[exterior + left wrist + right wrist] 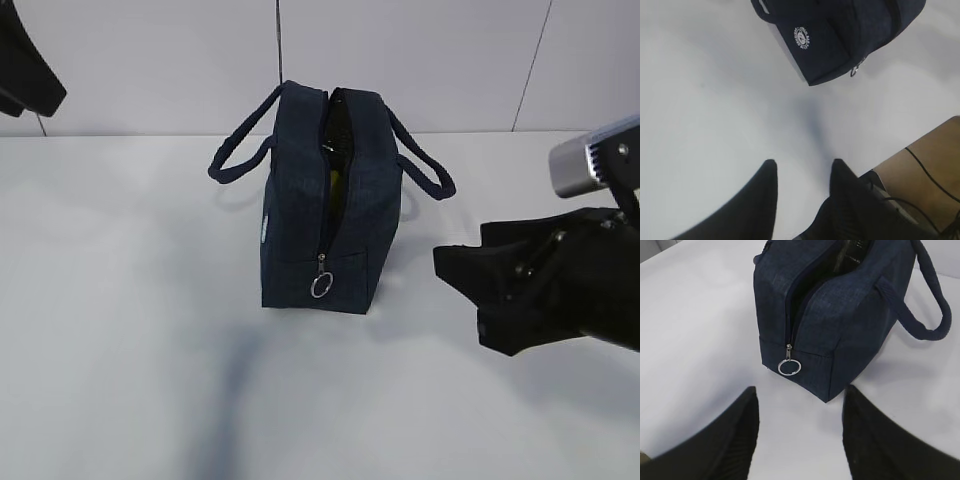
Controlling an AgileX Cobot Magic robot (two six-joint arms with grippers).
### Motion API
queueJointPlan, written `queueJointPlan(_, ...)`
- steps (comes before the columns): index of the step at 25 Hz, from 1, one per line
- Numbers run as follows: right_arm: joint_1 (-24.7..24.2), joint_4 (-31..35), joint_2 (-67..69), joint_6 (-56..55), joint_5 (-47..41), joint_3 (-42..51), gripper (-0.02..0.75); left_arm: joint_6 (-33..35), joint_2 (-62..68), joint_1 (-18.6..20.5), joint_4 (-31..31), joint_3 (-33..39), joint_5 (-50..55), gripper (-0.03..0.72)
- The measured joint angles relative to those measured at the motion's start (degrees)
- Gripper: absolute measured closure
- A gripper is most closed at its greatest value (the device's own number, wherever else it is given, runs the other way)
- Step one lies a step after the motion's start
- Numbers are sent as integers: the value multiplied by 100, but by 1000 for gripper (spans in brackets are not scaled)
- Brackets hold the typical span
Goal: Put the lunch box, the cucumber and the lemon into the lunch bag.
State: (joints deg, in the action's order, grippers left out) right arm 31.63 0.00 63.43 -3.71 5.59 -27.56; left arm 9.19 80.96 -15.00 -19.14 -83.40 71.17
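The dark navy lunch bag point(300, 230) stands upright mid-table with its top zipper open and its metal ring pull point(321, 287) hanging at the near end. A yellow patch, the lemon point(337, 190), shows through the gap. I cannot make out the lunch box or the cucumber; the rest of the opening is dark. My right gripper point(460, 295) hovers to the right of the bag, open and empty, facing the bag point(840, 320) and ring point(789, 367). My left gripper point(804, 162) is open over bare table, well away from the bag point(840, 40).
Two padded handles point(235, 160) point(425, 165) droop to either side of the bag. Part of the left arm point(25, 65) shows at the top left. In the left wrist view the table edge and a brown floor with cables point(935, 170) lie at lower right.
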Motion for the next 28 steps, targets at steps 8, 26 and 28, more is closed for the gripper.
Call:
queueJointPlan(8,0,0,783,-155,578,35,335,0,0,0,139,0,0,450)
queueJointPlan(26,0,-1011,4036,-355,5170,24,336,-93,0,0,139,0,5,450)
queueJointPlan(28,0,-1023,4190,-367,5324,14,336,-93,0,0,139,0,5,450)
